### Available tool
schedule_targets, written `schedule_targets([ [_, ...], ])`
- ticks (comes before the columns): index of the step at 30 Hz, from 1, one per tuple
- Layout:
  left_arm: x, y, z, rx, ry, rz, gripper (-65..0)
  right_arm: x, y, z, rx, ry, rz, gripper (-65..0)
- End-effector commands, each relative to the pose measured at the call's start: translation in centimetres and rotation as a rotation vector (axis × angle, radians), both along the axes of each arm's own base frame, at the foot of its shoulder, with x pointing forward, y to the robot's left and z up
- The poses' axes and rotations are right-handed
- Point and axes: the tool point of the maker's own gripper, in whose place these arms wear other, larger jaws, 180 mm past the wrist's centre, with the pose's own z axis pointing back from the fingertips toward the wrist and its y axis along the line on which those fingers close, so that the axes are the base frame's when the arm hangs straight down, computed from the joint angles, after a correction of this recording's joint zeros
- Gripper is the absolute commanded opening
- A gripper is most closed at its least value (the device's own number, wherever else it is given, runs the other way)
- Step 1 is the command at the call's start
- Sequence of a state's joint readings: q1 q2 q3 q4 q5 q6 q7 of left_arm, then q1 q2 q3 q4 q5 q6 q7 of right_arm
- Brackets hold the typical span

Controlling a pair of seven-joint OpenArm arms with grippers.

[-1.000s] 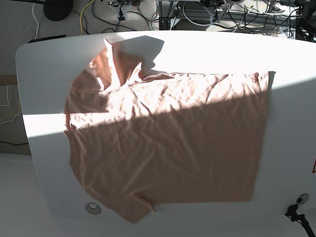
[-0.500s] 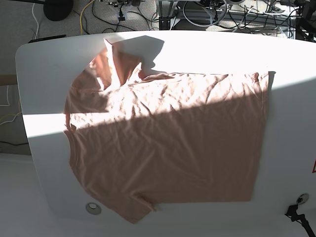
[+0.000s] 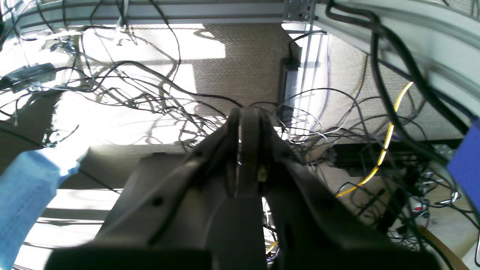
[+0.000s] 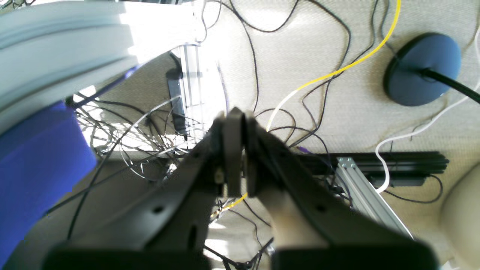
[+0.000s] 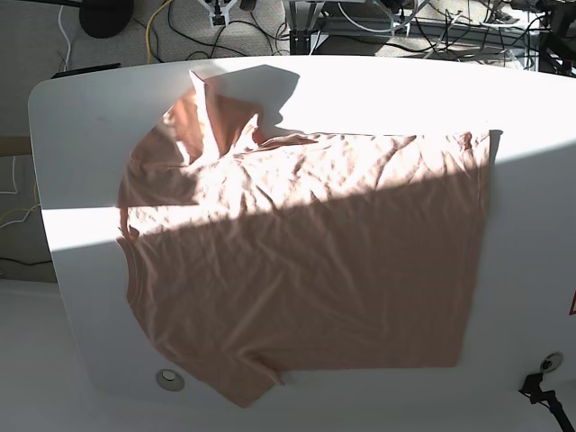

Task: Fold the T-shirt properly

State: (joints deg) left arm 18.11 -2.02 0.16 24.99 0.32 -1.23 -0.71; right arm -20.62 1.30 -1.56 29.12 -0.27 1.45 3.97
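The salmon-pink T-shirt [image 5: 306, 252] lies spread flat on the white table [image 5: 81, 117] in the base view, neck to the left, hem to the right, one sleeve at the upper left and one at the lower left. Half of it lies in shadow. Both grippers show in part at the top edge of the base view. My left gripper [image 3: 247, 123] is shut and empty, held over the floor cables in the left wrist view. My right gripper [image 4: 237, 120] is shut and empty, also over the floor in the right wrist view. The shirt shows in neither wrist view.
Tangled cables [image 3: 157, 97] and a yellow cable [image 4: 337, 67] cover the carpet behind the table. A dark round stand base [image 4: 422, 69] sits on the floor. Two round grommets [image 5: 168, 380] sit near the table's front edge. A blue cloth [image 3: 22, 195] shows at the left.
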Motion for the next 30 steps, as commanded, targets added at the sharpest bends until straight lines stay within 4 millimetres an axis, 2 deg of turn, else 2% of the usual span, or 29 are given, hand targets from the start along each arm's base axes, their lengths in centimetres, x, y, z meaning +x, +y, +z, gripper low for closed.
schedule_targets([
  [1,0.5,0.6,0.5,0.013,-0.034,-0.009,-64.9,1.2,-0.2,0.8,-0.002,-0.065,-0.002,-64.2],
  [4,0.2,0.6,1.4,0.013,-0.066,-0.018,-64.9,0.7,-0.5,2.1,-0.006,-0.101,0.006,-64.2],
  [10,-2.4,1.7,3.3,0.03,-0.079,-0.043,-64.9,-1.0,-0.9,4.3,-0.008,-0.119,0.012,-64.2],
  [21,-6.8,1.0,7.9,0.014,-0.107,-0.071,-64.9,-3.7,-0.2,9.7,0.008,-0.177,0.014,-64.2],
  [26,-7.0,0.5,10.9,0.004,-0.157,-0.083,-64.9,-4.4,0.0,12.4,0.014,-0.203,0.015,-64.2],
  [29,-5.9,0.1,13.2,-0.002,-0.215,-0.091,-64.9,-4.2,0.2,14.2,0.018,-0.233,0.015,-64.2],
  [30,-5.5,0.7,14.1,0.011,-0.234,-0.095,-64.7,-4.0,0.2,14.9,0.02,-0.244,0.015,-64.2],
])
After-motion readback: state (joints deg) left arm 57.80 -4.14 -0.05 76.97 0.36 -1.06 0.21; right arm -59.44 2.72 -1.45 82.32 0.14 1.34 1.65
